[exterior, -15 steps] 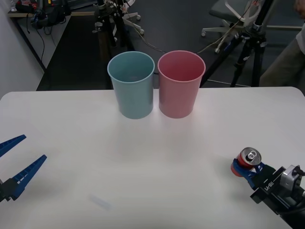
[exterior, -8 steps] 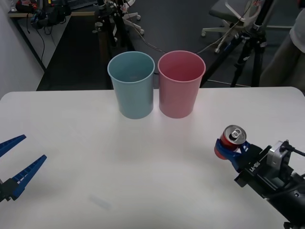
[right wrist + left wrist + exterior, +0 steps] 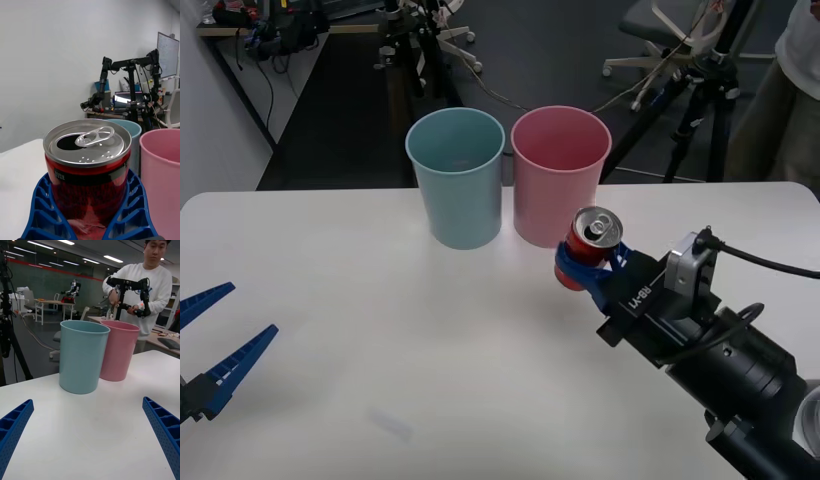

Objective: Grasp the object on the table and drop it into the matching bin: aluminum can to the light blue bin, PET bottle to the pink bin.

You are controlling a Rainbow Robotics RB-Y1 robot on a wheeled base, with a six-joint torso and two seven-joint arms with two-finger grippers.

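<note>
On the table (image 3: 360,330), the two bins stood side by side at the back, one bin (image 3: 456,178) left of the other (image 3: 555,165). The can (image 3: 590,245) hung just before the right-hand bin.

**Two patches of lettering, neither legible**

White capital letters run along the black housing (image 3: 635,297) just behind the fingers of the right gripper (image 3: 583,268). They stand at a slant across it and cannot be made out with any certainty. The can (image 3: 87,180) clamped between those fingers has a dark band (image 3: 90,176) just under its silver top. On that band, toward one finger, sits a small block of white print (image 3: 60,174), too fine to read.
</note>
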